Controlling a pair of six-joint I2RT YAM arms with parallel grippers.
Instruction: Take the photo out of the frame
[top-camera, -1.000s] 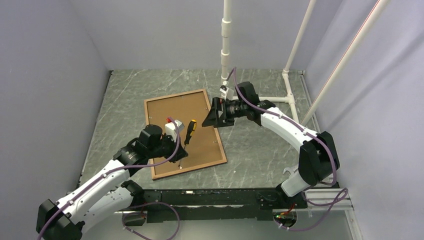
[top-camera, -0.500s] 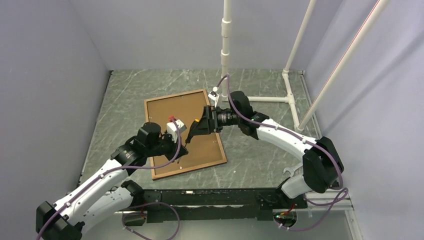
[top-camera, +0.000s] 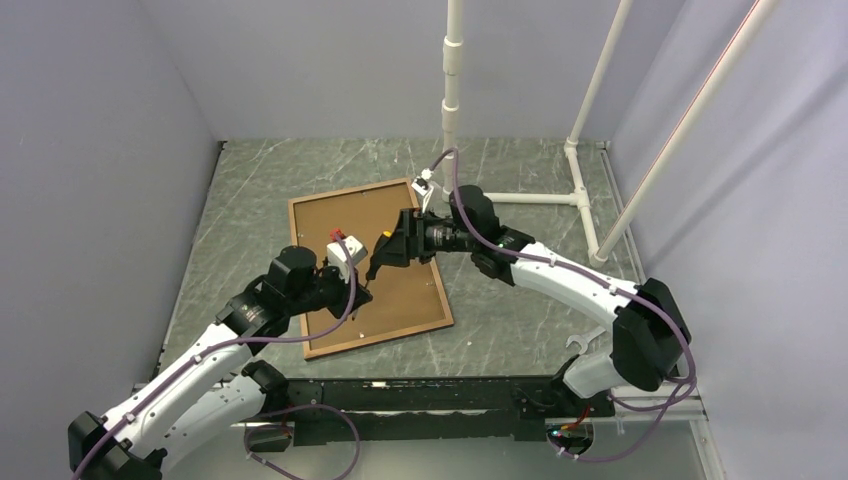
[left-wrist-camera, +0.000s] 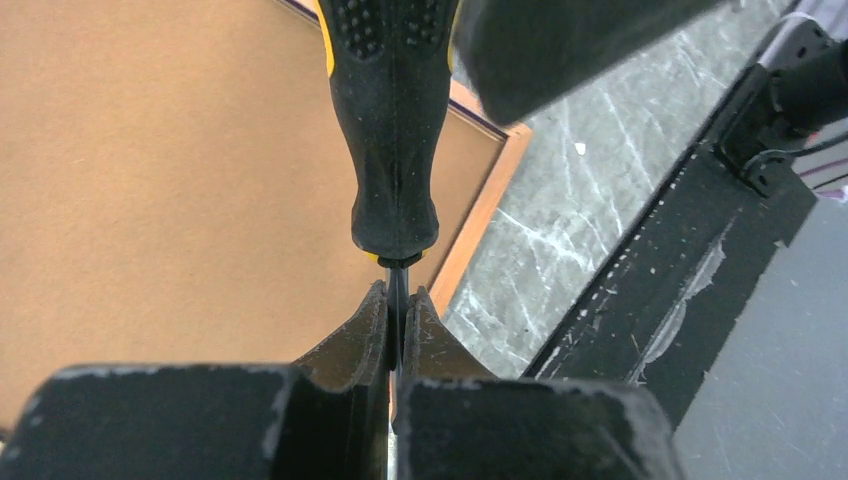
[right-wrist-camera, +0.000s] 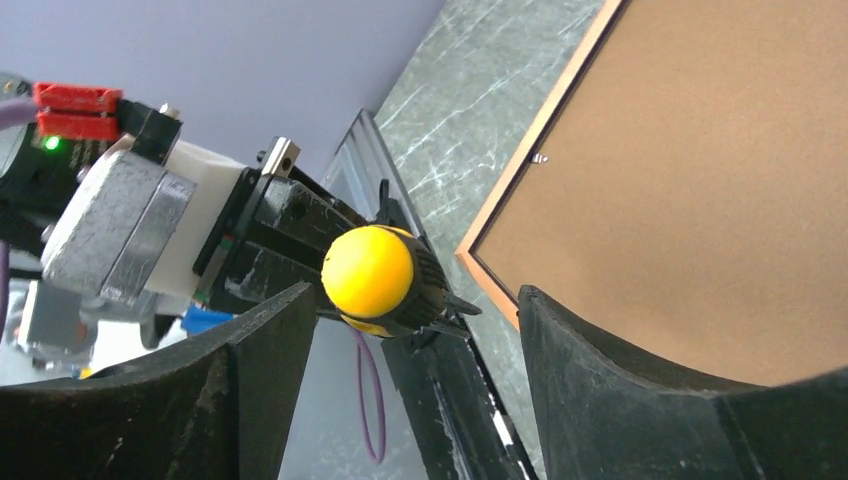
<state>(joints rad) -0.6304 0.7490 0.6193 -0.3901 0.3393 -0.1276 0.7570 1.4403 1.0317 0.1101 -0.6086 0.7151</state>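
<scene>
- Since one second ago, my right tool (top-camera: 385, 258) has moved from beside the frame's right edge to over the frame (top-camera: 400, 334), up to the screwdriver (top-camera: 384, 240). The left tool (top-camera: 360, 297) stays almost in the same place.
- From the top view, the frame lies face down on the tabletop (top-camera: 500, 310). The photo (top-camera: 410, 290) is inside it, and I see only its brown hardboard back. Both tools meet above the board's middle.
- From the left wrist view, the left tool (left-wrist-camera: 398, 310) is closed tight on the thin metal shaft of the screwdriver (left-wrist-camera: 390, 130), just below the black and yellow handle. Under it are the photo's back (left-wrist-camera: 150, 180), the frame's rim (left-wrist-camera: 480, 215) and the tabletop (left-wrist-camera: 560, 230).
- From the right wrist view, the right tool (right-wrist-camera: 412, 292) stands wide apart, with one finger on each side of the screwdriver's yellow butt (right-wrist-camera: 367, 270). I see a gap on both sides, so it grips nothing. The photo's back (right-wrist-camera: 700, 180) and the frame's rim (right-wrist-camera: 540, 140) are at the right, behind the handle.
</scene>
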